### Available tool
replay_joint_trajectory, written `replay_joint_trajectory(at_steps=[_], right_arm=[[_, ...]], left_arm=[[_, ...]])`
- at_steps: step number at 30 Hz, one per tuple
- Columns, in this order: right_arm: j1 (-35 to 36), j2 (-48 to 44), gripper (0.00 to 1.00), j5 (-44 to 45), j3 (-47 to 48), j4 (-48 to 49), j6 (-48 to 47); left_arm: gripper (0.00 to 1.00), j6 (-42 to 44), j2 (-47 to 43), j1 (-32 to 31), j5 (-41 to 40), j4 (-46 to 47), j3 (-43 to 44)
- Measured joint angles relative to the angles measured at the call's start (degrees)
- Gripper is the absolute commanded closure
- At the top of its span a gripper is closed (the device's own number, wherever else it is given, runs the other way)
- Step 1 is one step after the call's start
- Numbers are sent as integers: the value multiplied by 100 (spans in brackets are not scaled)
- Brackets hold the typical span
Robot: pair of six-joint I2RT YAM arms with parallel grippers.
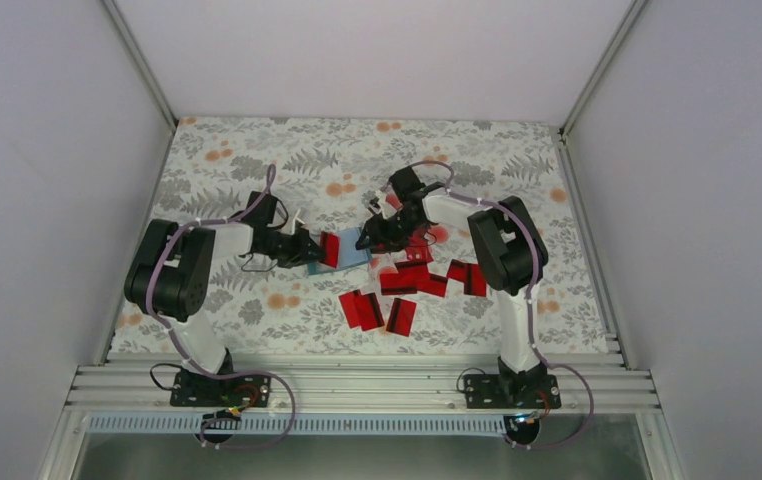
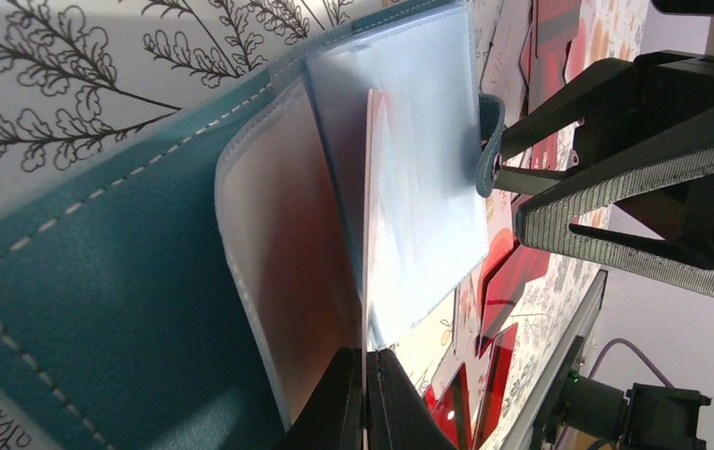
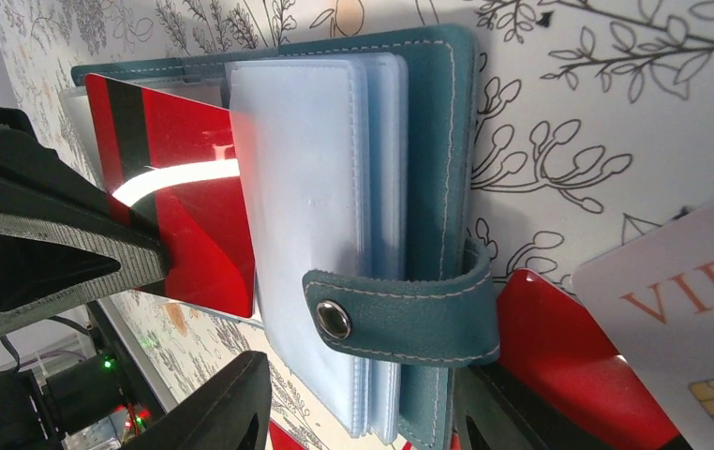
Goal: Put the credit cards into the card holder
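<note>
In the top view, the holder (image 1: 355, 250) is seen lying open on the table (image 1: 257, 160), between the two arms. The left tool (image 1: 309, 248) is closed on a red card (image 1: 329, 248), whose far end reaches the holder's left side. The right tool (image 1: 375, 236) is set at the holder's right edge, probably to steady it against the push. The loose cards (image 1: 397, 282) are scattered just beside the holder, near the right arm.

In the left wrist view, the card (image 2: 368, 234) is seen edge-on, pinched at its near end. Most of its length is thus left free to enter among the clear sleeves (image 2: 428, 169). The right tool (image 2: 513, 183) is seen at the strap (image 2: 490, 141).

In the right wrist view, the card's red face and black stripe are shown, its far edge hidden under the outer sleeve. Whether it sits in a pocket or merely between leaves cannot be told. The right tool's jaws are held partly apart on either side of the strapped edge. Whether they press on it cannot be told. A pale card (image 3: 681, 309) is seen just beside the holder.
</note>
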Motion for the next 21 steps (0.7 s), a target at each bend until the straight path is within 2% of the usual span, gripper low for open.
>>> replay_joint_trajectory(at_steps=[21], right_arm=[[35,0,50,-267,-166,234,-48]], left_arm=[[98,-553,140,-2,42,448,0]])
